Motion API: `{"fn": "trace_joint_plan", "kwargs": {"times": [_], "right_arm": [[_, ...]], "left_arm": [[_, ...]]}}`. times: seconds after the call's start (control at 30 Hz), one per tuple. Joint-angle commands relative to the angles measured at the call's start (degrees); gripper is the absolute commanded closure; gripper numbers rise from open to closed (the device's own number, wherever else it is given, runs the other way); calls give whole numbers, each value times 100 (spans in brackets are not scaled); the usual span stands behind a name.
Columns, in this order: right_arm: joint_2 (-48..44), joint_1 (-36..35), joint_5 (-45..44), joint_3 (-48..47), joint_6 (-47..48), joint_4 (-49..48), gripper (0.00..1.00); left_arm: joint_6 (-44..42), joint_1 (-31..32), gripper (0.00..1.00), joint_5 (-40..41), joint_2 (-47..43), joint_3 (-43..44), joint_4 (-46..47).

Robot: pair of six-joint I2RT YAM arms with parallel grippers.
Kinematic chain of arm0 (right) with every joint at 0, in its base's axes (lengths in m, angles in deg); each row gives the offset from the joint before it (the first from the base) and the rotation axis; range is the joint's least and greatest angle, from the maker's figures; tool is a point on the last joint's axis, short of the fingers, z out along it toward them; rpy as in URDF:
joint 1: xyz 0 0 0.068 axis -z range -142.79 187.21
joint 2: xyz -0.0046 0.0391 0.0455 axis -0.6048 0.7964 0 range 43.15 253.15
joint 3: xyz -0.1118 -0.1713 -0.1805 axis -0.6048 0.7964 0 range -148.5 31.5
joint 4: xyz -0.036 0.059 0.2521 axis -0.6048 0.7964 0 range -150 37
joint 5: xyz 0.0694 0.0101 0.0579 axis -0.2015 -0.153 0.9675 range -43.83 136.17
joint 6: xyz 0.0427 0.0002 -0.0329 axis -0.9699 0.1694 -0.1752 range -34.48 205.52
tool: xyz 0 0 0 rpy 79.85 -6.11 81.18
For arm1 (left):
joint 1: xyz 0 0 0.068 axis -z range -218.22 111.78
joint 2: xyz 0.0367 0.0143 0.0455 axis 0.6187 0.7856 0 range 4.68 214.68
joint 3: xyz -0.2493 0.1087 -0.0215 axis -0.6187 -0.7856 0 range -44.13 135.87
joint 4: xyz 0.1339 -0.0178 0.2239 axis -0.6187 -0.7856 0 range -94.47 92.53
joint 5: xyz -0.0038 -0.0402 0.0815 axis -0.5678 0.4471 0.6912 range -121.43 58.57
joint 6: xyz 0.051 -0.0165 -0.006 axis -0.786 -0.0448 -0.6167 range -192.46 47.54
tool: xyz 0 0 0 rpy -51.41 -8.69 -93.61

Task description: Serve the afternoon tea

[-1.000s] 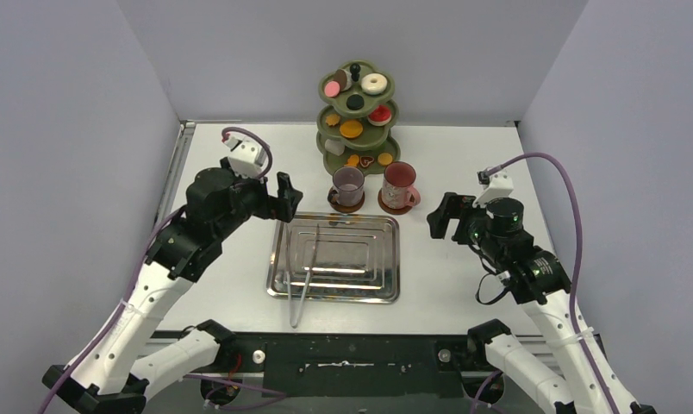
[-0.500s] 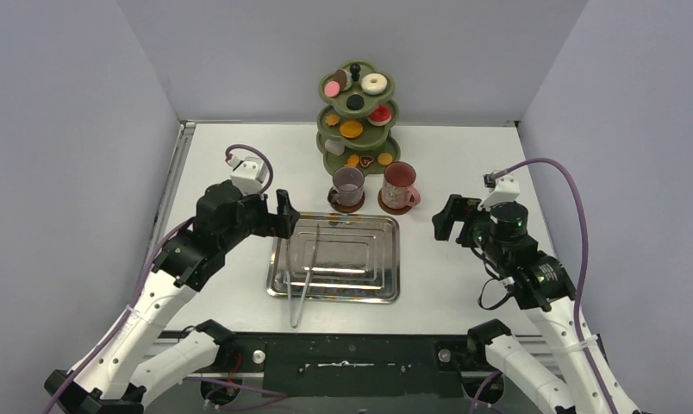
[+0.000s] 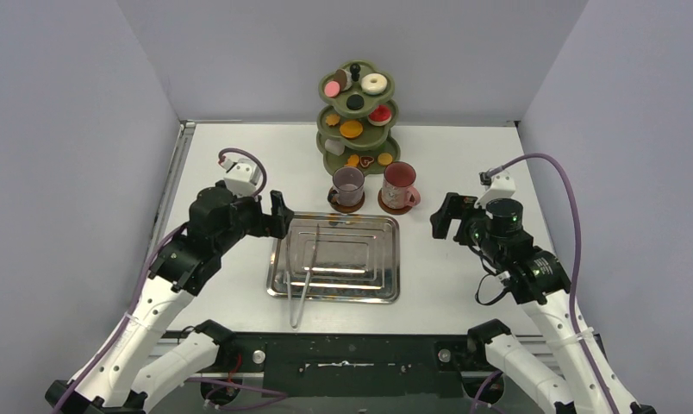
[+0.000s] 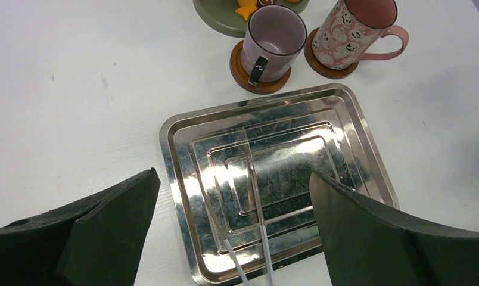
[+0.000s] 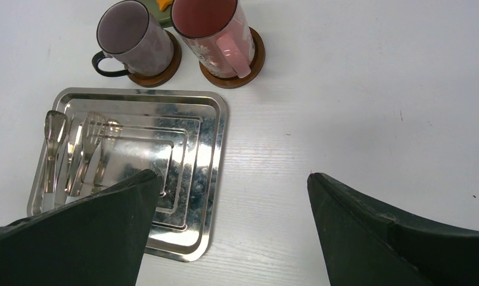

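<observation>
**Tea things at back of desk [image 3: 240, 147]**

Olive stand [image 3: 357, 116], sweets [image 3: 375, 84] on every tier, shows whole only from above. The wrist views catch just its base rim. Mauve mug [image 3: 348, 184] and pink mug [image 3: 399, 183] sit on coasters [image 3: 346, 206] before it. Left pincer [image 3: 278, 214] and right pincer [image 3: 440, 216] gape fully, empty, flanking the tray [image 3: 352, 259], apart from the mugs.

A white surface [image 3: 464, 147] stands boxed in by plain pale grey walls [image 3: 240, 52] at the back and both sides. A black rail [image 3: 352, 358] runs along its near edge. The light is soft and even.
</observation>
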Motion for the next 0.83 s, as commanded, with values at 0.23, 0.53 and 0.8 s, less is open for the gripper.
{"fn": "trace_joint_plan", "kwargs": {"times": [0.23,0.53,0.8], "right_arm": [[99,-29,-56,-144,-62,-334,0],[67,-33,-27,-156,-126,-321,0],[73,-36,-25,-139,-126,-280,0]], "left_arm": [[-142,-65,3,-127,-402,-79,590],[-157,-98,3,-158,-279,47,449],[-196,-109,3,-224,-257,6,490]]}}
